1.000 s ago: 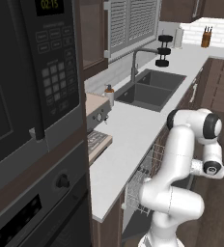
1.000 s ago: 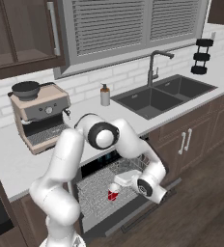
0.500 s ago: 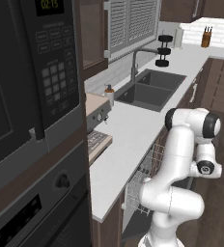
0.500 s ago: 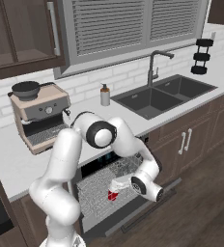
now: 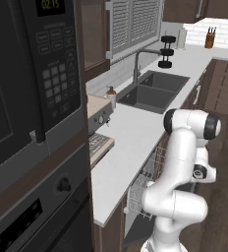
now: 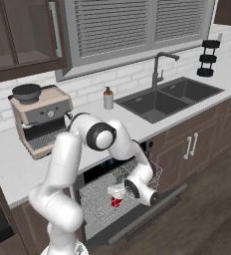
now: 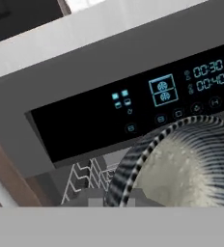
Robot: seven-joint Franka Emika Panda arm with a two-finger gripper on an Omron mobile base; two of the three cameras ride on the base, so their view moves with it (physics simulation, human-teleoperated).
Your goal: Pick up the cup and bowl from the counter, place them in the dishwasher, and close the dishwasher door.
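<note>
The dishwasher [image 6: 95, 199] stands open under the counter [image 6: 8, 159], its door [image 6: 142, 216] dropped flat and its pale wire rack [image 6: 98, 191] pulled out. The small red cup [image 6: 116, 201] sits in that rack. Just above the cup is my gripper [image 6: 123, 191], reaching low into the rack and shut on the bowl [image 6: 115, 190]. In the hand view the bowl [image 7: 191, 164] is close up, with a black-and-white striped rim and a speckled beige inside. Behind it are the dishwasher's dark control panel [image 7: 133, 111] and rack wires [image 7: 85, 176].
On the counter stand a coffee machine [image 6: 40, 119], a soap bottle [image 6: 108, 98], and the dark double sink [image 6: 170, 97] with its faucet [image 6: 160, 67]. A black wall oven and microwave [image 5: 27, 98] rise at the left. Brown cabinets [image 6: 192, 149] adjoin the dishwasher.
My hand has shifted slightly left and deeper over the rack, carrying the bowl with it. The red cup has stayed where it was in the rack.
</note>
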